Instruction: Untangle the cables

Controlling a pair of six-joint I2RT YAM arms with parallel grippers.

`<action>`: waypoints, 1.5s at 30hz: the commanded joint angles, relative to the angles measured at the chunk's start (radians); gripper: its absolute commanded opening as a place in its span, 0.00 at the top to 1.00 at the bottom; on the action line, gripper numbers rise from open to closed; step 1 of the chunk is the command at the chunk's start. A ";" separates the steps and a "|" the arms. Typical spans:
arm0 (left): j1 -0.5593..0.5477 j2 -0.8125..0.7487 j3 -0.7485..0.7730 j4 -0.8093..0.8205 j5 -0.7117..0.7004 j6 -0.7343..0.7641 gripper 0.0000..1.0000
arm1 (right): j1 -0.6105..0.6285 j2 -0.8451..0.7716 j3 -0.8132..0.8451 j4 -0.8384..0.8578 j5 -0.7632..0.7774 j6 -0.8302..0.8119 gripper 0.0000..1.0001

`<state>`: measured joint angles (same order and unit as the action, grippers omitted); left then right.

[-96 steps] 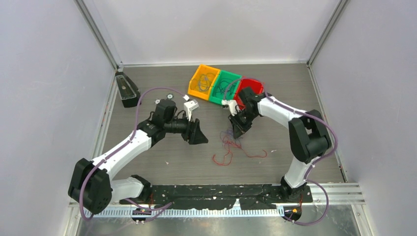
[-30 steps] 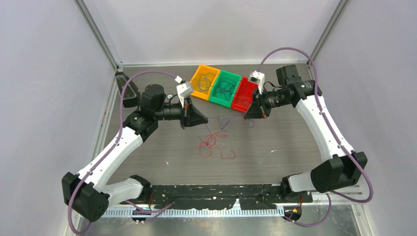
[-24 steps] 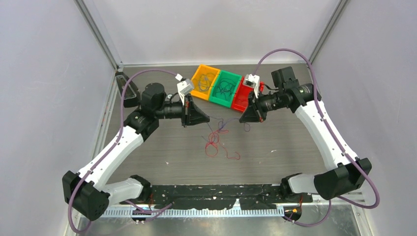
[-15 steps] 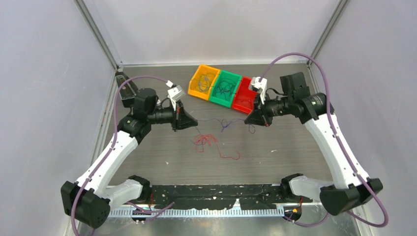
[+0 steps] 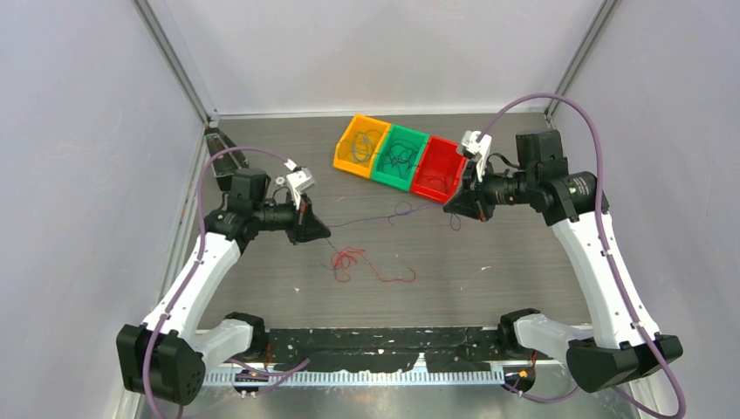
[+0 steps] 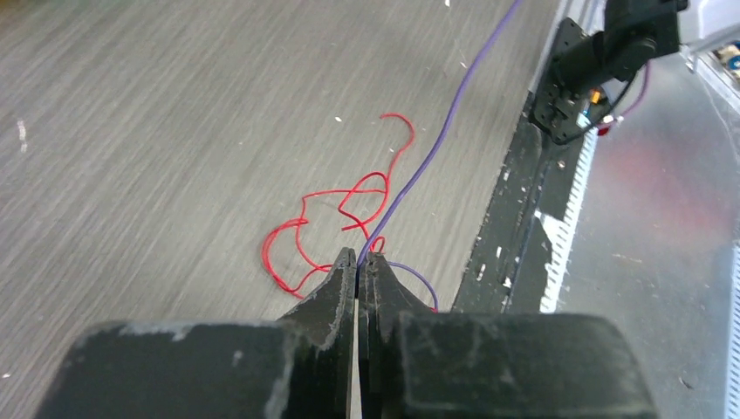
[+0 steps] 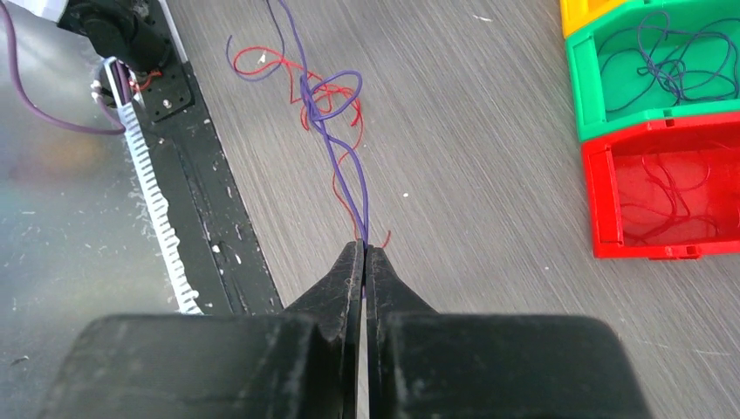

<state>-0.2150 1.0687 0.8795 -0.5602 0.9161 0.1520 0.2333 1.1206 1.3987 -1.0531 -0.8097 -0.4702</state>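
A thin purple cable (image 5: 375,218) stretches above the table between my two grippers, with a small curl near its middle. My left gripper (image 5: 325,236) is shut on its left end, and in the left wrist view the purple cable (image 6: 436,144) runs out from the closed tips of the left gripper (image 6: 359,253). My right gripper (image 5: 449,208) is shut on the other end, and the purple cable (image 7: 336,157) leaves the right gripper (image 7: 364,246) as a doubled strand. A red cable (image 5: 349,260) lies curled on the table below the left gripper. The red cable (image 6: 301,218) hangs close around the purple one there.
Three bins stand in a row at the back: a yellow bin (image 5: 345,141), a green bin (image 5: 388,182) and a red bin (image 5: 428,194), each holding loose wires. A dark box (image 5: 216,144) sits by the left wall. The arms' black base rail (image 5: 393,336) runs along the near edge.
The two grippers have drawn apart, left going left and nearer, right going right. The purple cable has pulled out longer between them. The red tangle has slid left across the table.
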 commanded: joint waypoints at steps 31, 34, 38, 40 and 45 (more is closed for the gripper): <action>-0.557 0.249 0.426 0.059 0.021 0.667 0.29 | 0.128 -0.023 0.007 -0.018 -0.276 -0.159 0.95; -0.592 0.268 0.421 0.055 -0.005 0.679 0.41 | 0.133 -0.015 0.020 -0.016 -0.276 -0.156 0.95; -0.606 0.260 0.368 0.120 -0.042 0.629 0.53 | 0.133 -0.016 0.033 -0.009 -0.277 -0.143 0.95; -0.606 0.247 0.332 0.187 -0.033 0.565 0.58 | 0.133 -0.019 0.028 -0.001 -0.267 -0.136 0.95; -0.610 0.192 0.208 0.443 -0.095 0.307 0.81 | 0.133 -0.017 0.007 0.023 -0.260 -0.112 0.95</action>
<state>-0.8207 1.3228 1.1629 -0.3656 0.8711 0.6685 0.3611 1.1114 1.3911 -1.0695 -1.0603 -0.6010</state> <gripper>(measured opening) 0.305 0.063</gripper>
